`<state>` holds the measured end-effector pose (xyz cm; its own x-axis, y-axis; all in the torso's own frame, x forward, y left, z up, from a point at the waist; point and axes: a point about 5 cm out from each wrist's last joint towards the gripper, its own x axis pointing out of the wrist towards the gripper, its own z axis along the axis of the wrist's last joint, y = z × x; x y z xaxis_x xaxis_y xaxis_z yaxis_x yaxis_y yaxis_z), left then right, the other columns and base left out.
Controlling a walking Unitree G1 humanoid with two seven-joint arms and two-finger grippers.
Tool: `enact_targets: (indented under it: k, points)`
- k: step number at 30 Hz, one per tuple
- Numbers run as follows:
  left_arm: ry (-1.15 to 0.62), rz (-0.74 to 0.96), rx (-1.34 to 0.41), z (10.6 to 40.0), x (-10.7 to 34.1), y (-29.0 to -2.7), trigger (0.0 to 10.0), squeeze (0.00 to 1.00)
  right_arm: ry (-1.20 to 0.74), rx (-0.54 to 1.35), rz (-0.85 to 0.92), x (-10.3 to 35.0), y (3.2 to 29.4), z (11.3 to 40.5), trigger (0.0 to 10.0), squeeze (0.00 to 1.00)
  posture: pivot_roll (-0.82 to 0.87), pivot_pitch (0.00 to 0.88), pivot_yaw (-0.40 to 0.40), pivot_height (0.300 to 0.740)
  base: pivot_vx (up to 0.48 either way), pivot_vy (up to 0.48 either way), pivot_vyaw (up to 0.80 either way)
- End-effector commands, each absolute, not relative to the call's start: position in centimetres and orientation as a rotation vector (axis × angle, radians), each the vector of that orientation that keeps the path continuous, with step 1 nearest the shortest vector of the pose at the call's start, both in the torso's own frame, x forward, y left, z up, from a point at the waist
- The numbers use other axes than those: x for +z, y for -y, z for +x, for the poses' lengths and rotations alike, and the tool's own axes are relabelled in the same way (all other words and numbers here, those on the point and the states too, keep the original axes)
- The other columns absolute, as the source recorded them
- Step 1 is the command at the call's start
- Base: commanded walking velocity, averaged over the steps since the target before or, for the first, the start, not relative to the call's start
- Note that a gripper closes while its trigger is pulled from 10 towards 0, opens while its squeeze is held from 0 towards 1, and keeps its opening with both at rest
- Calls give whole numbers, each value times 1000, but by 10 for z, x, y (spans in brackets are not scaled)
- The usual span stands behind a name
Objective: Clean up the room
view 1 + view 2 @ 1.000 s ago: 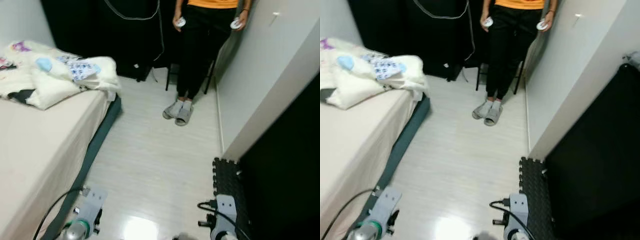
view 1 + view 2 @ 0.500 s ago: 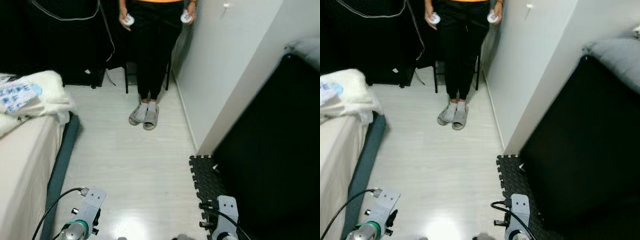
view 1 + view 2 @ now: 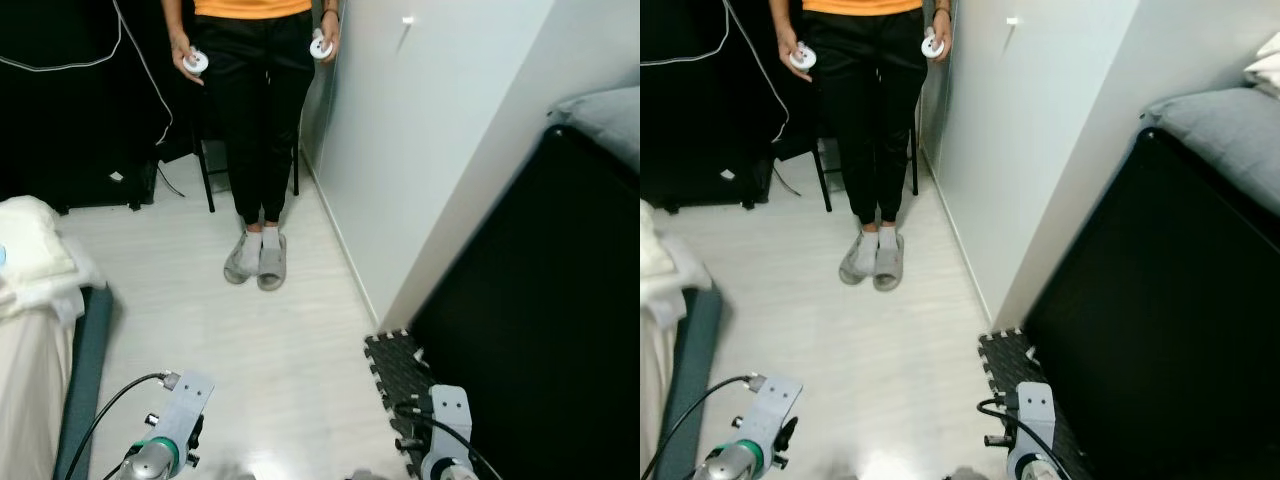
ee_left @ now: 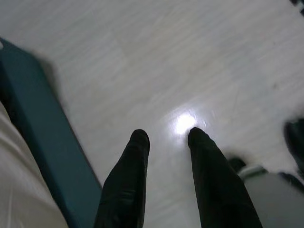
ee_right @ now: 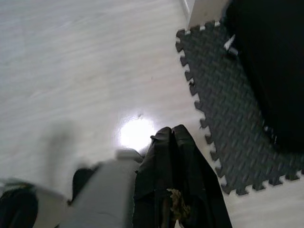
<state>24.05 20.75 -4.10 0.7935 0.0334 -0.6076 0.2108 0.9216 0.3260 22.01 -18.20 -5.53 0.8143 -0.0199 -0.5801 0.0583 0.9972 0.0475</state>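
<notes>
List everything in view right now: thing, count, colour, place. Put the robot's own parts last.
Person: one, orange top, black trousers, standing at the far end of the floor.
Controllers: two, white, one in each of the person's hands.
Slippers: two, grey, on the person's feet.
Chair: one, black legs, behind the person.
Bedding: one heap, cream, on the bed at the left.
Bed edge: one, teal, beside the floor.
Foam mat: one, dark grey, on the floor at the right.
Wall: white, right.
Cushion: one, grey, atop the black furniture.
Left gripper: black fingers apart, over the floor.
Right gripper: black fingers together, beside the mat.
</notes>
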Motion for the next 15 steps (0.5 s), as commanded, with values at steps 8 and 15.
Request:
enact_targets:
  k: [8,15]
  points:
    - [-687,391,-122,231,-49,-202,10000,0,-621,-45,65,-57,186,216,10000,0,45,57,-4,701,421,0,0]
    - [-687,390,-121,231,-49,-203,10000,0,-621,-42,69,-58,185,215,10000,0,45,62,-4,701,422,0,0]
